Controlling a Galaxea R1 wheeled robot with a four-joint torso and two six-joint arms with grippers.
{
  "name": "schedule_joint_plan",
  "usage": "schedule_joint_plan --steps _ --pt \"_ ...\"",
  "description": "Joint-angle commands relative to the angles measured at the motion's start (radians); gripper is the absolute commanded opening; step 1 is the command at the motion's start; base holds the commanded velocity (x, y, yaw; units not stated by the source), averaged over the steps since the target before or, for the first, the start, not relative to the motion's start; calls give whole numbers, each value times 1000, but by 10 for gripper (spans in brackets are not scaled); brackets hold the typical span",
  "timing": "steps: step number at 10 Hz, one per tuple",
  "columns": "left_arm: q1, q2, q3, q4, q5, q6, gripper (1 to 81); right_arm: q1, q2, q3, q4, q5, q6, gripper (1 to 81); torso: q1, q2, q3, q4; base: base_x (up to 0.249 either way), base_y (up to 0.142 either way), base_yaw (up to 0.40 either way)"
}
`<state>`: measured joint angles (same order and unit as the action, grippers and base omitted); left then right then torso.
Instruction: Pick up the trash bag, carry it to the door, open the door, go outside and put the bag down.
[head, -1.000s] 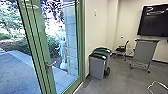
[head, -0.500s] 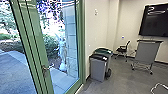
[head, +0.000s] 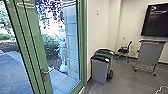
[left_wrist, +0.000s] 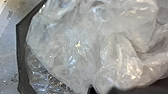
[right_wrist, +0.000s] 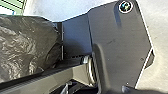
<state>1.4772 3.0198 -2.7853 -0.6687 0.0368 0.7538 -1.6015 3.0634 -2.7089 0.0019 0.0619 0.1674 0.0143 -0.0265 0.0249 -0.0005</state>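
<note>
The green-framed glass door (head: 33, 47) stands on the left in the head view, its lever handle (head: 46, 72) low on the frame. Whether the door is latched is unclear. Clear, crumpled plastic of the trash bag (left_wrist: 72, 47) lies close to the camera in the left wrist view. Its folds run together at my left gripper (left_wrist: 91, 88), which is shut on the bag. Beside the robot's dark plate in the right wrist view is a darker, shaded side of the bag (right_wrist: 25, 45).
Two wheeled bins, one grey (head: 100, 70) and one with a green lid (head: 105, 52), stand against the wall right of the door. Farther right are a chair (head: 124, 51), a wheeled stand (head: 150, 53) and a wall screen (head: 156, 21). Through the glass show paving and shrubs.
The head camera's view has shifted: the door's upright frame and handle sit farther left, the bins and stand slightly farther right. The bins look a little closer.
</note>
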Motion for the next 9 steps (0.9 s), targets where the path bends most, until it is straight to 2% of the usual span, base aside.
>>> schedule_joint_plan --steps 1,2,9 --pt "-59 -4 -3 8 69 -1 10 41 7 3 -11 -51 -5 811 0 0 0 0 161 75 0" --pt "-60 -4 -3 9 69 -1 10 41 7 3 -11 -51 -5 811 0 0 0 0 159 62 0" --pt "-59 -5 -3 8 68 -1 10 39 8 3 -11 -51 -5 811 0 0 0 0 145 0 0"
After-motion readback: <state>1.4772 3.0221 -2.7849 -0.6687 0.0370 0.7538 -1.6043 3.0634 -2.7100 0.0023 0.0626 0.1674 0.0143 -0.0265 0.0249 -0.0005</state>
